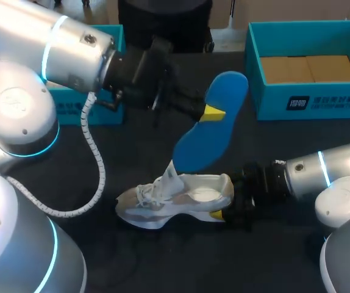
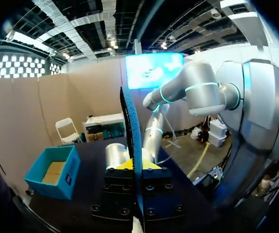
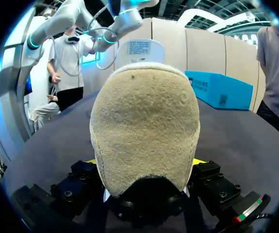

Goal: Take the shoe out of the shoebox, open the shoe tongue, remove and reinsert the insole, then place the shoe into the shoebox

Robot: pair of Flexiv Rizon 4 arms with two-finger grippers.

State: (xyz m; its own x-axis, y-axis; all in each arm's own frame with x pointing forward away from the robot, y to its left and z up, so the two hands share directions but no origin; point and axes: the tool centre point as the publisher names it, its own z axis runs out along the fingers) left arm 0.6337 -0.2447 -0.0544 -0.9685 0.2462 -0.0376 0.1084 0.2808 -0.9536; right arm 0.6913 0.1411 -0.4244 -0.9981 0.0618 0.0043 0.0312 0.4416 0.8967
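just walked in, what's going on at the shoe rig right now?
The right tool is shut on the heel of the white lace-up sneaker, which sits on the dark table. The left tool grips the blue foam insole, tilted above the sneaker with its lower end near the opening. The sneaker is outside the open teal cardboard shoebox at far right. Whether the insole is coming out or going in, I cannot tell.
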